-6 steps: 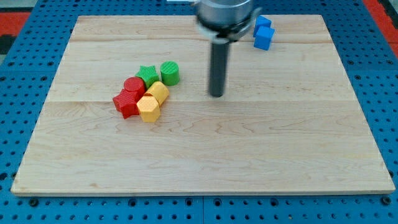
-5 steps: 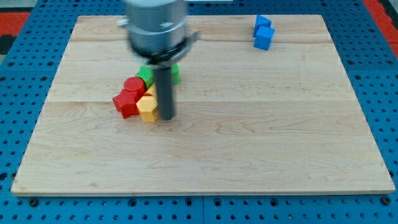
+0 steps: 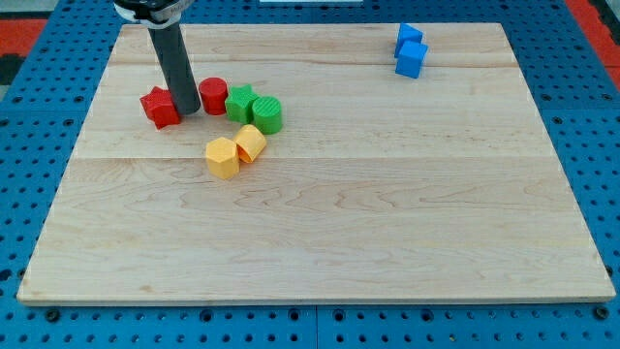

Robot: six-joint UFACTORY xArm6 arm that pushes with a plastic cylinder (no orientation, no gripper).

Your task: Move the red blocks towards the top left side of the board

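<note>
A red star-shaped block lies at the board's upper left. A red cylinder lies just to its right. My tip rests on the board between the two red blocks, touching or almost touching both. The dark rod rises from it toward the view's top left.
A green star block touches the red cylinder's right side, with a green cylinder next to it. Two yellow blocks lie below them. Two blue blocks sit near the top right edge of the wooden board.
My tip swept from the board's middle through the cluster to the upper left. Both red blocks moved up, the star also left, the green star shifted up a little, and the yellow blocks stayed low.
</note>
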